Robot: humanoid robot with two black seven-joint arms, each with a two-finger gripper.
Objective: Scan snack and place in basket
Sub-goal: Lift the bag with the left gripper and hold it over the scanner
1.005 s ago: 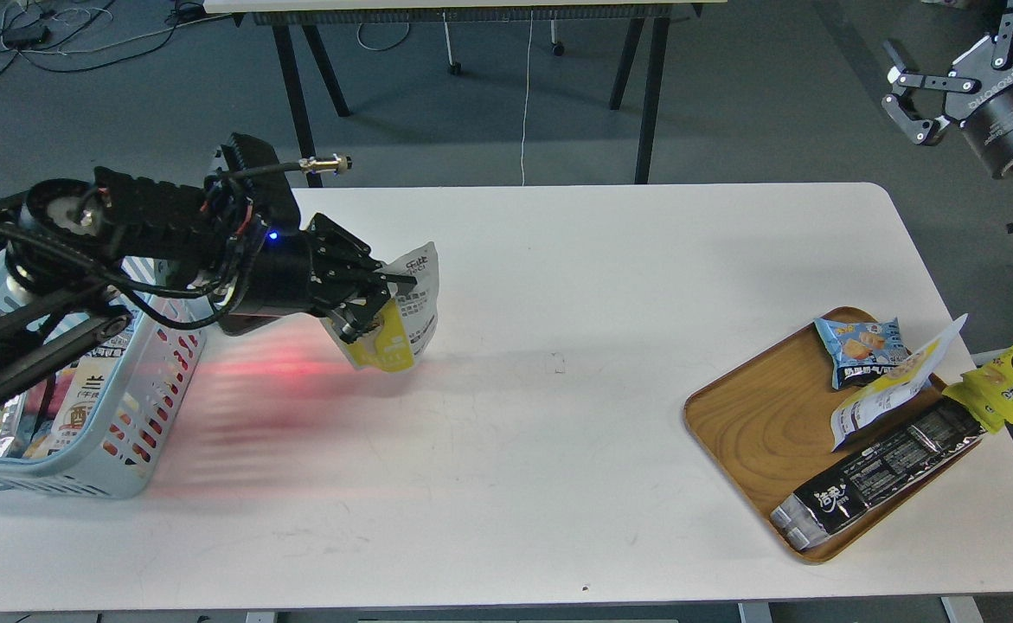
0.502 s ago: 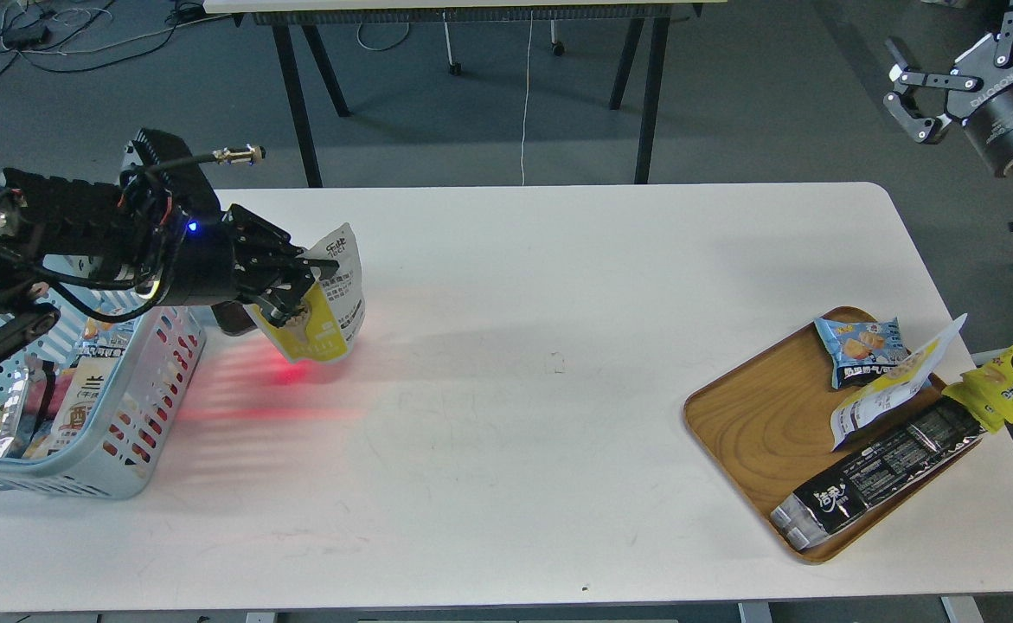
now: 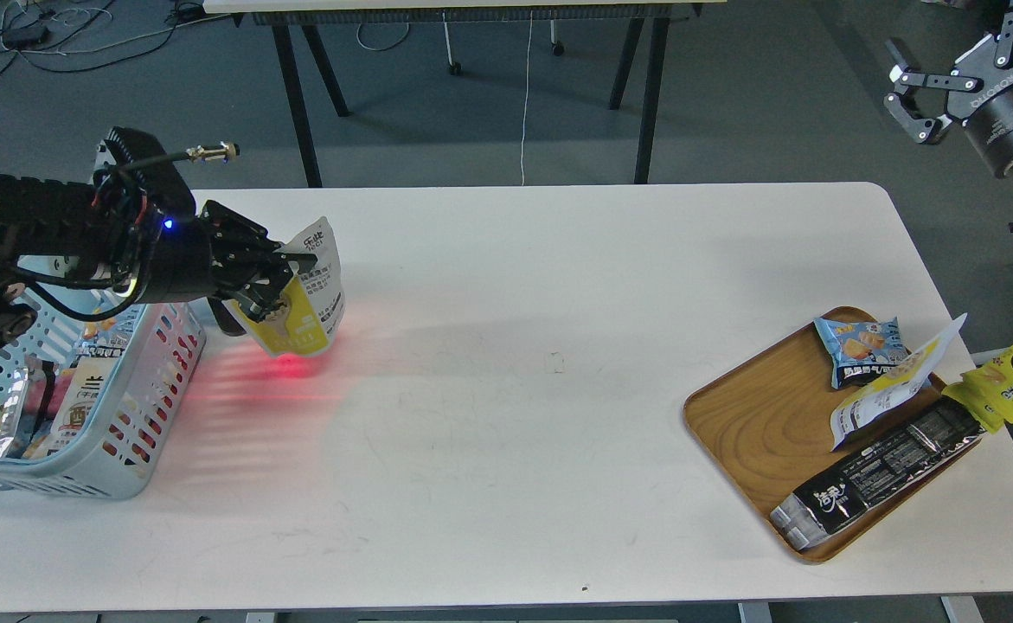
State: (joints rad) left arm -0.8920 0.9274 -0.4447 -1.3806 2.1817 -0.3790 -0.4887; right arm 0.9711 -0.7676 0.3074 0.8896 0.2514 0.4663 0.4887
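Yellow and silver-grey, the snack [image 3: 303,303] was seen in the head view clamped in the left hand [image 3: 266,285] above the white worktop [image 3: 506,389], just beside the right rim of the light-blue basket [image 3: 138,415]. A red glow was cast on the worktop beneath it. The right hand [image 3: 913,99] was held spread apart, high off the worktop's far right corner.

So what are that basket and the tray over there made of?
The basket looks like moulded light-blue plastic: slotted walls, a smooth rounded rim. The tray looks like wood, or a wood-look surface, with brown curving grain and a slight sheen.
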